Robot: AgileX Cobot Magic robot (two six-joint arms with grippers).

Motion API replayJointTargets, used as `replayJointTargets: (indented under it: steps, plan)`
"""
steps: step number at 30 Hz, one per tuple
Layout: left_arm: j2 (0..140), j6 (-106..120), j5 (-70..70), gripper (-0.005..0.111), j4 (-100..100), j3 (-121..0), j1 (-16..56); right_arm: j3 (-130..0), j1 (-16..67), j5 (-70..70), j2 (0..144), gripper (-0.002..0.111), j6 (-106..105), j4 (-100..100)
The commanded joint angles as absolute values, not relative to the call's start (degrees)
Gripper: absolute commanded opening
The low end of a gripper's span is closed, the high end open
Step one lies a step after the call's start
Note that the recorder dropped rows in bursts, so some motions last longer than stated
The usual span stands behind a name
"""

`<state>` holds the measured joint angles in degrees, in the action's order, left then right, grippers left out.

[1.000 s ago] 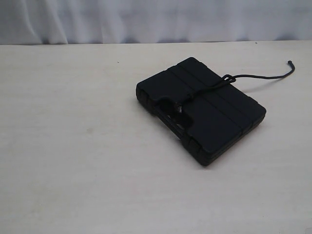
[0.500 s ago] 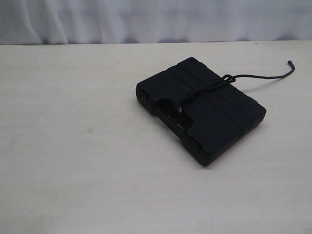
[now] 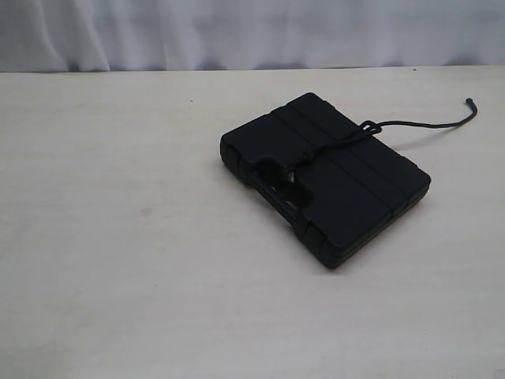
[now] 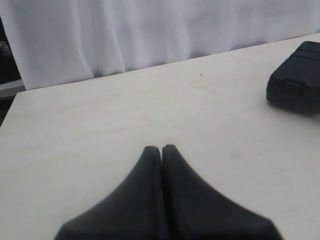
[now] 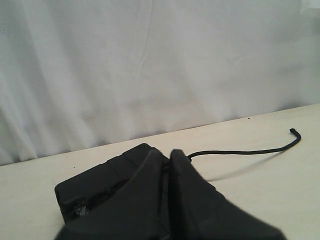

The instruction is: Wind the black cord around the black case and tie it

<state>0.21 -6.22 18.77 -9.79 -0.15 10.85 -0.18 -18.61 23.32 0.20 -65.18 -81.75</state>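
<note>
Black case: flat, matte, rectangular with rounded corners and raised bands across the lid. It lies lid up on the pale table, right of centre, set diagonally, with its handle slot on the near-left edge. Black cord: thin, runs from the slot across the lid to a small loop at the far edge. Its free end trails right over the table, tip upturned.

The end effector had its fingers pressed together, hiding part of the black case on the tabletop. The black cord trailed away from the case, its tip curling upward, before a white curtain.
</note>
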Motion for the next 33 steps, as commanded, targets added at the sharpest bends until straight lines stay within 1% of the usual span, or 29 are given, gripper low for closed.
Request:
replayJointTargets:
  steps: [1, 8, 17, 25, 33]
  plan:
    - [0.00, -6.82, 18.13, 0.000, -9.34, 0.00, 9.40, 0.00, -18.53, 23.71, 0.00, 0.004, -65.10, -81.55]
    - [0.00, -6.82, 17.91, 0.000, -6.27, 0.00, 9.40, 0.00, -18.53, 23.71, 0.00, 0.004, -65.10, -81.55]
    - [0.00, -5.71, 17.77, 0.000, -8.21, 0.00, 9.30, 0.00, -18.53, 23.71, 0.00, 0.004, -65.10, -81.55]
    - [0.00, -5.71, 17.77, 0.000, -7.76, 0.00, 3.35, 0.00, -18.53, 23.71, 0.00, 0.004, -65.10, -81.55]
    - [0.00, -5.71, 17.77, 0.000, -7.87, 0.00, 3.16, 0.00, -18.53, 23.71, 0.00, 0.004, -65.10, -81.55]
